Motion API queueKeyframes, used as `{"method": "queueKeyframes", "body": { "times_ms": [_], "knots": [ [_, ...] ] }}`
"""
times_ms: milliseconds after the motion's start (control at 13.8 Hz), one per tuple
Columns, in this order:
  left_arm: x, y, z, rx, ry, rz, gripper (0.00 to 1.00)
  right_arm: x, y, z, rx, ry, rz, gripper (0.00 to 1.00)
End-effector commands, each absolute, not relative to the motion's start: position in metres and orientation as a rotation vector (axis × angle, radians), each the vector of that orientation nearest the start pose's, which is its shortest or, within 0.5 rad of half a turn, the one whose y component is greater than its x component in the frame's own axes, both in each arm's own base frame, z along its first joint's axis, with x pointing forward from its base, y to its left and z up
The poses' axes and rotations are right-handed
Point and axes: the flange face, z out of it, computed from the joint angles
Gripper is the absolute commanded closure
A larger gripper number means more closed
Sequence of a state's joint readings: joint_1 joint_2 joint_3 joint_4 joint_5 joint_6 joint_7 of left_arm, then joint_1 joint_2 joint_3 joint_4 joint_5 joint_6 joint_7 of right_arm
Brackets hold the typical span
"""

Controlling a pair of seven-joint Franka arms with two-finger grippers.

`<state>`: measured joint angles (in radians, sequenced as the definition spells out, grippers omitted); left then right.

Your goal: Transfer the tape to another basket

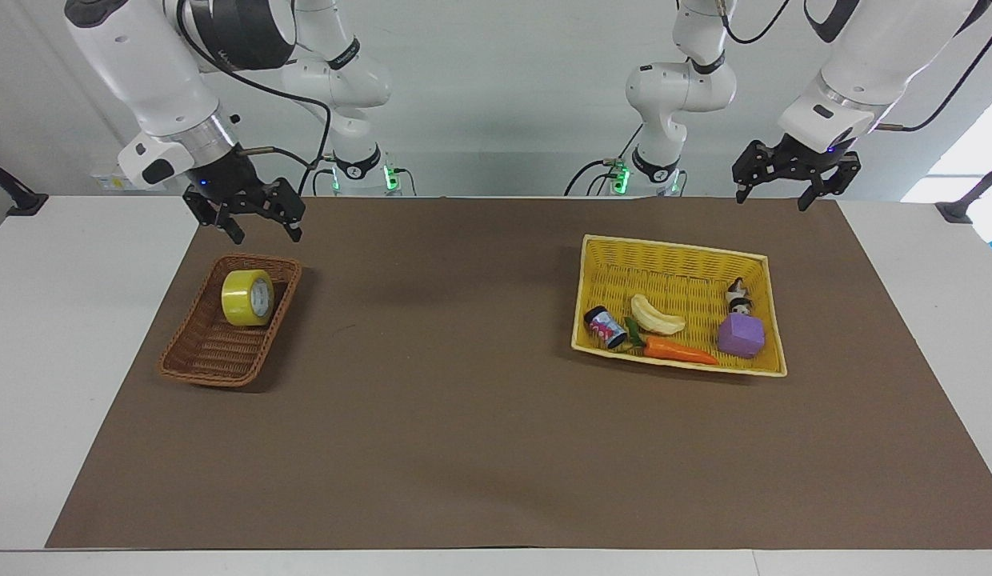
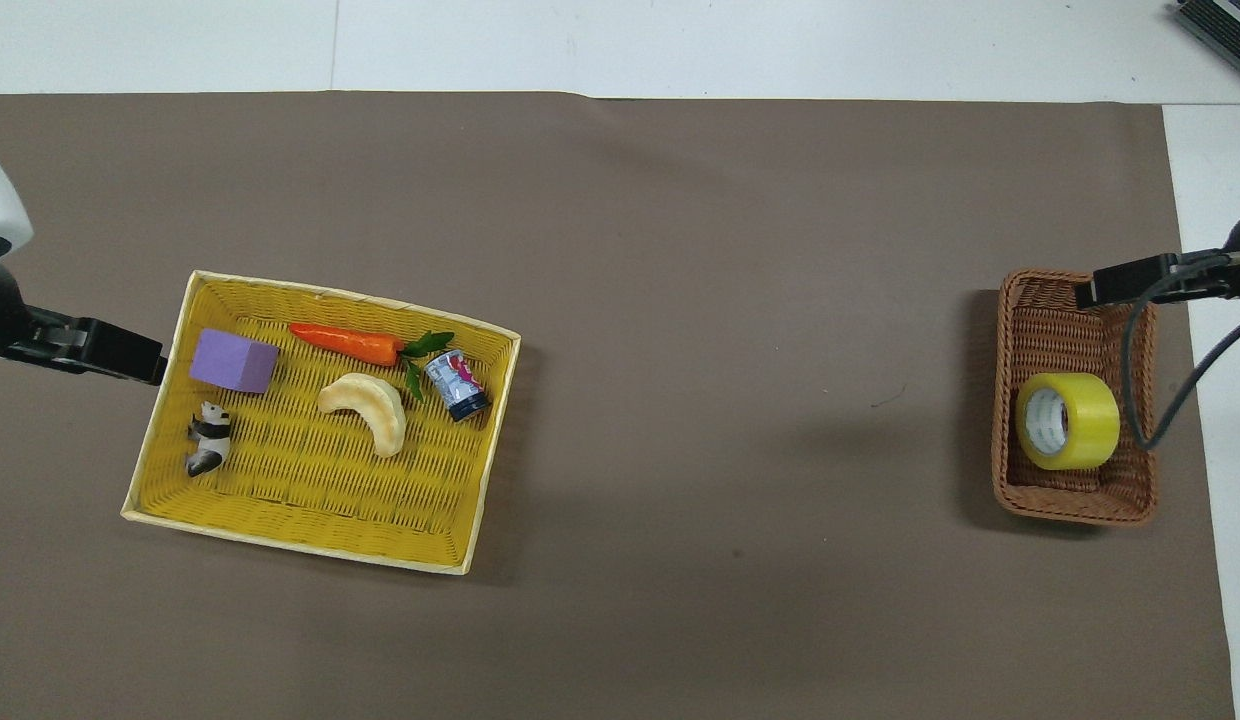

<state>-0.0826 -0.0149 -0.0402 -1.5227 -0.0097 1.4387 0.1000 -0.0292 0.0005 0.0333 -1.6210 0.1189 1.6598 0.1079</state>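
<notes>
The yellow tape roll (image 1: 248, 298) lies in the dark brown wicker basket (image 1: 212, 364), in the end nearer to the robots; it also shows in the overhead view (image 2: 1068, 421) in the same basket (image 2: 1075, 500). My right gripper (image 1: 266, 234) is open and empty, raised in the air by the basket and well above the tape, touching neither. One of its fingers (image 2: 1120, 283) shows in the overhead view. My left gripper (image 1: 772, 200) is open and empty and waits in the air near the larger yellow basket (image 1: 672, 246).
The yellow basket (image 2: 350, 293) toward the left arm's end holds a banana (image 2: 365, 408), a carrot (image 2: 345, 343), a purple block (image 2: 233, 361), a small can (image 2: 458, 384) and a panda figure (image 2: 210, 438). A brown mat (image 1: 464, 416) covers the table.
</notes>
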Motion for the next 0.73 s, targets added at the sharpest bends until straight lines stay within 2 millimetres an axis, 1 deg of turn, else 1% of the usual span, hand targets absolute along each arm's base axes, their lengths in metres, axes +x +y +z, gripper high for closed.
{"method": "queueKeyframes", "body": {
  "times_ms": [0,73,145,218,290,435,508,653],
  "knots": [
    [0.528,-0.064,0.649,-3.116,0.355,0.118,0.0,0.549,0.028,0.627,-3.076,0.235,-0.08,0.0],
    [0.528,-0.064,0.649,-3.116,0.355,0.118,0.0,0.547,0.039,0.634,-3.109,0.209,-0.096,0.0],
    [0.528,-0.064,0.649,-3.116,0.355,0.118,0.0,0.543,0.043,0.649,-3.141,0.196,-0.085,0.0],
    [0.528,-0.064,0.649,-3.116,0.355,0.118,0.0,0.536,0.043,0.663,-3.15,0.196,-0.048,0.0],
    [0.528,-0.064,0.649,-3.116,0.355,0.118,0.0,0.532,0.04,0.668,-3.153,0.204,-0.007,0.0],
    [0.528,-0.064,0.649,-3.116,0.355,0.118,0.0,0.526,0.028,0.672,-3.13,0.252,-0.021,0.0],
    [0.528,-0.064,0.649,-3.116,0.355,0.118,0.0,0.524,0.026,0.669,-3.124,0.268,-0.025,0.0],
    [0.528,-0.064,0.649,-3.116,0.355,0.118,0.0,0.524,0.03,0.664,-3.121,0.256,-0.034,0.0]
  ]
}}
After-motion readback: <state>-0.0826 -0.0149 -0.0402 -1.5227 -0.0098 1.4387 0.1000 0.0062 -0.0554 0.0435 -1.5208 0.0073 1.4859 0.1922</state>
